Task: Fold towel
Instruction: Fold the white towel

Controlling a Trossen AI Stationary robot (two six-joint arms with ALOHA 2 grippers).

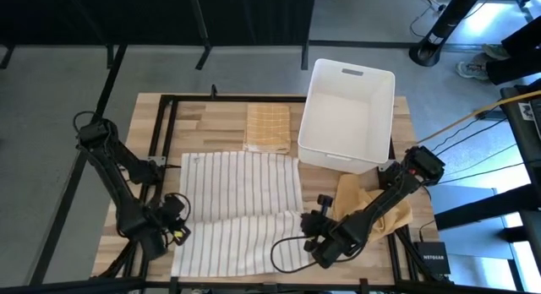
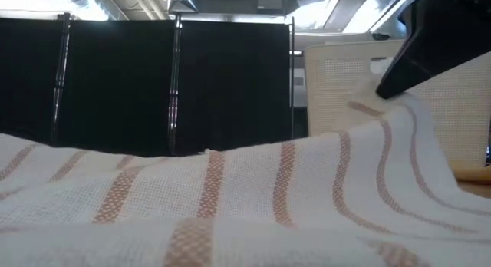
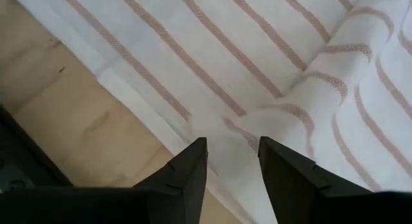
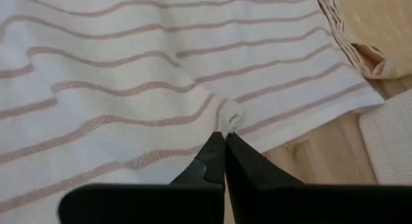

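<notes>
A white towel with thin brown stripes (image 1: 241, 209) lies spread on the wooden table, with a raised ridge across its near half. My left gripper (image 3: 233, 150) stands open at the towel's left edge (image 1: 179, 226), pointing steeply down, one finger on either side of the hem. Whether those fingers touch the cloth, I cannot tell. My right gripper (image 4: 224, 139) is at the towel's right edge (image 1: 303, 222), shut on it. In the low view the towel (image 2: 230, 198) rises toward the right gripper's dark body (image 2: 418, 56). My right gripper pinches a small pucker of the towel's right edge (image 4: 233, 118) between its two fingertips. It comes slanting down from the table's right side. One layer or several, I cannot tell. The edge is raised off the table there, and a raised ridge runs from there across the towel toward its left edge.
A white plastic bin (image 1: 348, 117) stands at the far right. A folded yellow checked cloth (image 1: 268, 127) lies beside it, at the towel's far edge. A mustard cloth (image 1: 376, 205) lies under the right arm. Bare wood (image 3: 77, 114) shows left of the towel.
</notes>
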